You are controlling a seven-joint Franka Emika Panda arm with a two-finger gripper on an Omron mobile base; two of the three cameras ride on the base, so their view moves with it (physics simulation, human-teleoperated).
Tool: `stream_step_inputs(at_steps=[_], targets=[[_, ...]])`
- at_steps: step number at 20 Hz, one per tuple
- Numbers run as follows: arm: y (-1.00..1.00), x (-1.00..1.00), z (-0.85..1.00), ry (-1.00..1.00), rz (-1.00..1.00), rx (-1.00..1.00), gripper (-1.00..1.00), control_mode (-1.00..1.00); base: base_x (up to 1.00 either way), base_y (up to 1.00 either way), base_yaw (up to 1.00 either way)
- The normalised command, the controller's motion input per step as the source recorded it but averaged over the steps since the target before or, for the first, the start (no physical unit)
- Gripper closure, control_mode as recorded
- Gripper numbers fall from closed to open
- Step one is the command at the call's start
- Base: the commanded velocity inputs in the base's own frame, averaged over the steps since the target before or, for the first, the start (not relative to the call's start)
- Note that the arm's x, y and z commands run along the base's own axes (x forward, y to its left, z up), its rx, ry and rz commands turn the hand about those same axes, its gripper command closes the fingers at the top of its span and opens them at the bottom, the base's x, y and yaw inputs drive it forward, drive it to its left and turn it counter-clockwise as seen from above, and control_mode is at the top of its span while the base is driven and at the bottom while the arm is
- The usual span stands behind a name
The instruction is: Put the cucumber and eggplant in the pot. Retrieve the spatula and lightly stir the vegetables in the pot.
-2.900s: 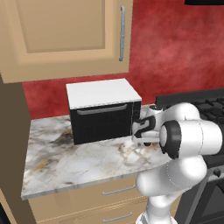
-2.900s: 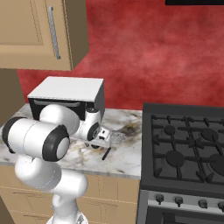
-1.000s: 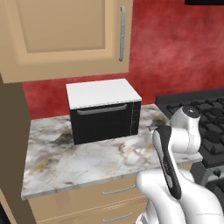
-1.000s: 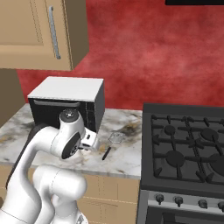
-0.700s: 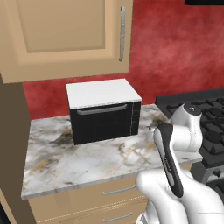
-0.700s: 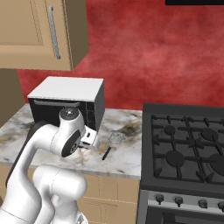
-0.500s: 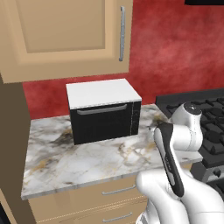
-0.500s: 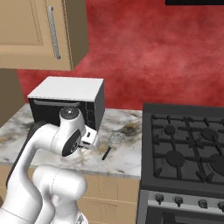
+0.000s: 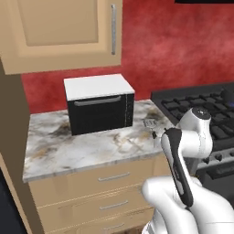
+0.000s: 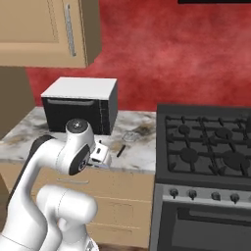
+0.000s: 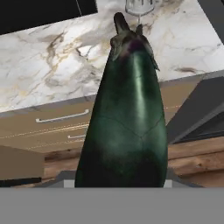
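Base moved back slightly; gripper (image 10: 101, 156) still clamped around dark eggplant (image 11: 127, 118) above counter (image 11: 52, 65) edge.

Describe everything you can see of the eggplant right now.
The eggplant looks large in the hand view: glossy, very dark purple-green skin with a pale sheen down its length, widest near the camera and narrowing to a dark calyx and short stem at the far end. It points away from the hand, above the marble counter edge and the drawers below. Its near end sits where the claw would grip; the fingertips are hidden.
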Motion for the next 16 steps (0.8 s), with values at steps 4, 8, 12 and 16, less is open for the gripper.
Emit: stream_step_inputs(at_steps=[4, 8, 12, 16], targets=[[0.0, 0.0, 0.0, 0.0, 0.0, 0.0, 1.0, 1.0, -0.17, -0.96, -0.06], [0.0, 0.0, 0.0, 0.0, 0.0, 0.0, 1.0, 1.0, 0.0, -1.0, -0.04], [0.0, 0.0, 0.0, 0.0, 0.0, 0.0, 1.0, 1.0, 0.0, -1.0, -0.05], [0.0, 0.0, 0.0, 0.0, 0.0, 0.0, 1.0, 1.0, 0.0, -1.0, -0.04]])
